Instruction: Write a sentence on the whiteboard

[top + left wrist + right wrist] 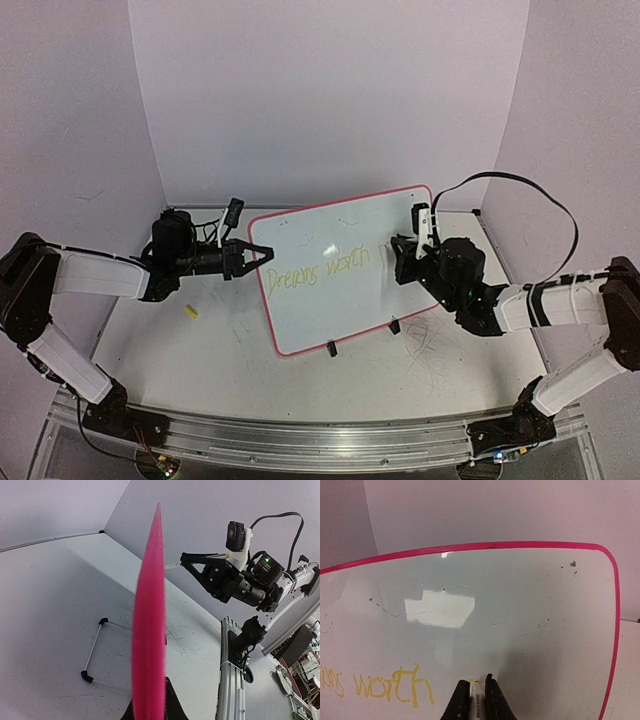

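Writing sentence (318,270) | right claw (475,684) pinching marker (477,698): press tip lightly on whiteboard (530,580) after "worth" | left claw (255,253) clamping its edge: brace firmly

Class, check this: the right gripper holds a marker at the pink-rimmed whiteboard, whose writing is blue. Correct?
No: the writing is yellow, not blue, as the right wrist view shows. The right gripper does hold a marker at the pink-rimmed whiteboard.

whiteboard (340,300) on table (230,350) | left pincer (262,253) on its left edge | marker (478,698) in right pincer (395,252), before it
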